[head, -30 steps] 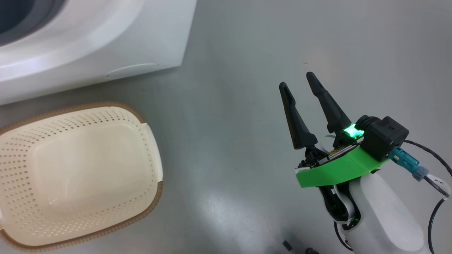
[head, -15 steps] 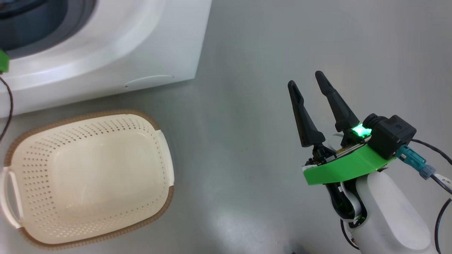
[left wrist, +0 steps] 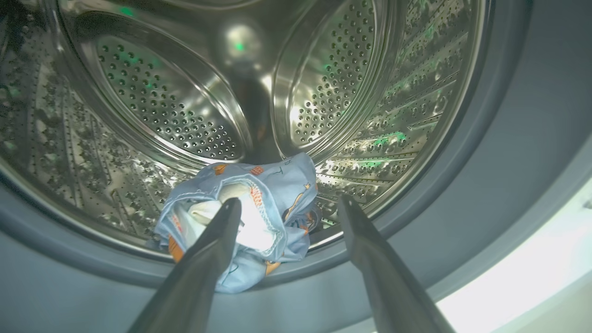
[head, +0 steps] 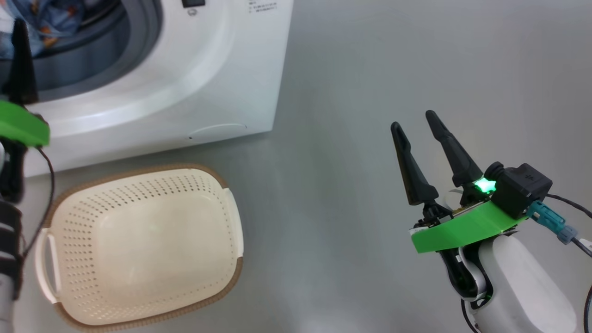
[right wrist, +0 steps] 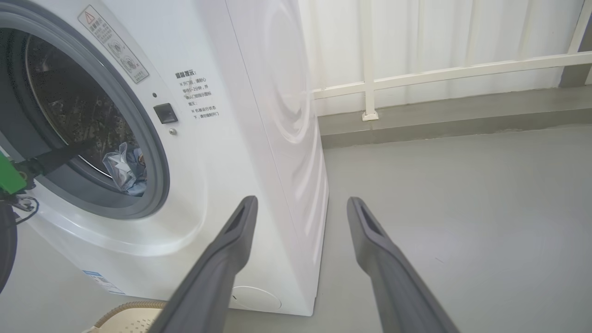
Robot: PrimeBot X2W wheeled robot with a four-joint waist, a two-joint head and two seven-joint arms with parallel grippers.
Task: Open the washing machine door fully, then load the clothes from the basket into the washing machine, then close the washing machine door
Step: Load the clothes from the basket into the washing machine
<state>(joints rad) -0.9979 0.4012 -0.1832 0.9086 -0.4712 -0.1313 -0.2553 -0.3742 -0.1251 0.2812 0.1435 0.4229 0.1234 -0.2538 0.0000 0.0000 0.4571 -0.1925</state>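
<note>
The washing machine (head: 194, 78) stands at the upper left of the head view, its round opening uncovered; the washing machine door is out of view. The clothes (left wrist: 249, 208), a light blue printed bundle, lie at the front lip of the steel drum (left wrist: 175, 106). My left gripper (left wrist: 287, 203) is open just outside the grey gasket, the fingers apart with the bundle lying beyond them. One left finger (head: 21, 60) shows before the opening. The cream basket (head: 138, 245) sits on the floor below, nothing in it. My right gripper (head: 414, 118) hangs open over bare floor to the right.
Grey floor (head: 370, 69) stretches to the right of the washer. A white railing and pale wall (right wrist: 439, 69) run behind it. The basket's rim (right wrist: 134, 307) lies close to the washer's front, below the round service flap (right wrist: 256, 298).
The head camera has turned, shifting the whole picture down and right. The drum opening with the clothes and my left gripper's finger have come into view. The right gripper has risen a little, still open.
</note>
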